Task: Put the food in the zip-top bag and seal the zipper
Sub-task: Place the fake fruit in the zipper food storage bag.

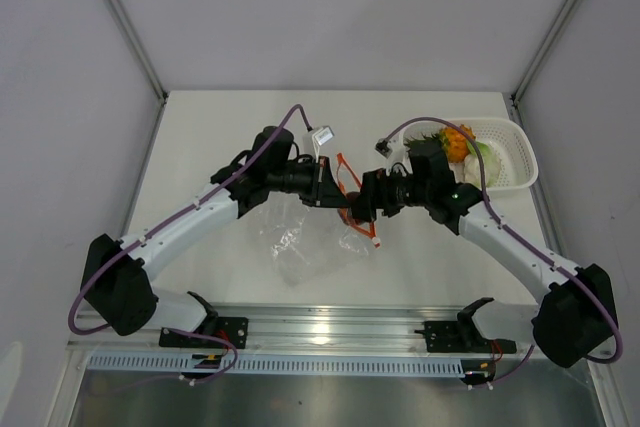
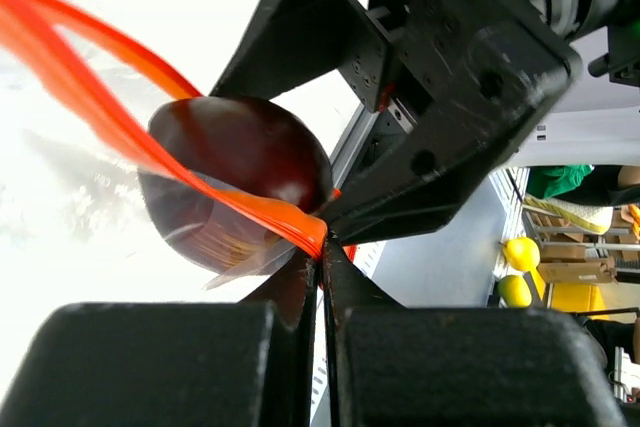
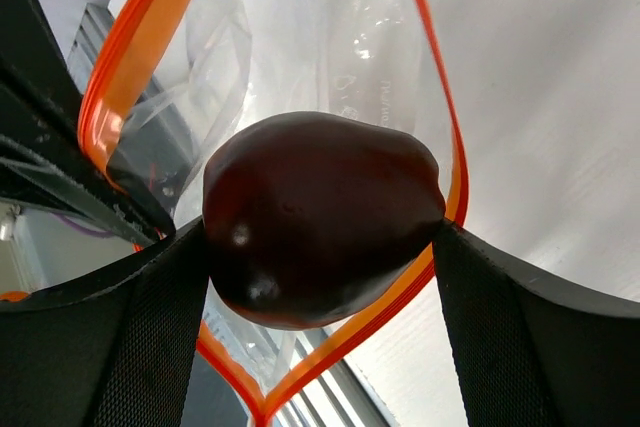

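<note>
The clear zip-top bag (image 1: 300,239) lies mid-table, its mouth lifted. My left gripper (image 1: 328,193) is shut on the red-orange zipper (image 2: 250,209), pinching the strip at its fingertips (image 2: 322,247). My right gripper (image 1: 357,211) is shut on the dark red-purple fruit (image 3: 320,212) and holds it at the open mouth, with the zipper (image 3: 118,92) looping around it. The fruit also shows in the left wrist view (image 2: 245,152), just beyond the strip. The orange pineapple (image 1: 458,138) and the white and pale-green vegetable piece (image 1: 486,157) lie in the white basket (image 1: 516,150).
The white perforated basket stands at the back right, behind my right arm. Both wrists meet over the table's middle, close together. A metal rail (image 1: 320,329) runs along the near edge. Grey walls enclose the table.
</note>
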